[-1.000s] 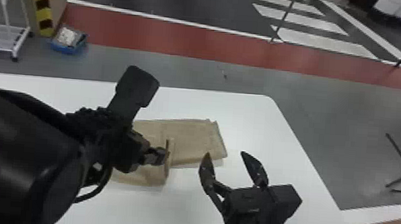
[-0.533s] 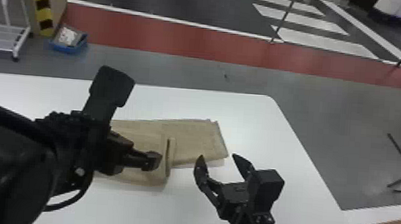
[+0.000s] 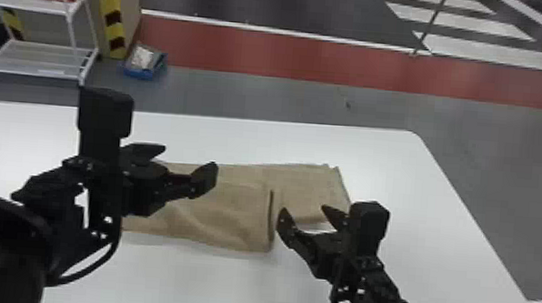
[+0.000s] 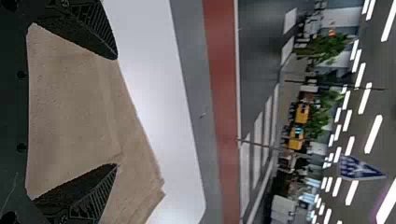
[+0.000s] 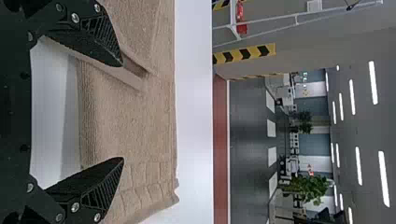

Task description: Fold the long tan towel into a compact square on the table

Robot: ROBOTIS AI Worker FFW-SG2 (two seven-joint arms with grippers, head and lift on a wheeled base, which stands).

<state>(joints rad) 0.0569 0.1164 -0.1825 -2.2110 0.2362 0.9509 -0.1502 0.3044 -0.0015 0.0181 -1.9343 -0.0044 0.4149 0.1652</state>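
On the table (image 3: pixel 228 287), mid-span: tan towel (image 3: pixel 229 209), part-folded. Over table's L side, L gripper (image 3: pixel 188 157), fingers apart, prob. to steady layers; nearer table's R edge, R gripper (image 3: pixel 304 209), likewise apart, prob. placed to bring towel's outer end over.

This looks like an industrial hall: red floor band (image 3: pixel 290 54), white crossing stripes (image 3: pixel 496 50), hazard tape (image 3: pixel 111 17) upper left, ceiling lights (image 5: pixel 358 165).

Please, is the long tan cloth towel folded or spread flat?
Partly folded: the long tan towel has its left section doubled over, ending in a raised edge, and its right section extends beyond that edge.
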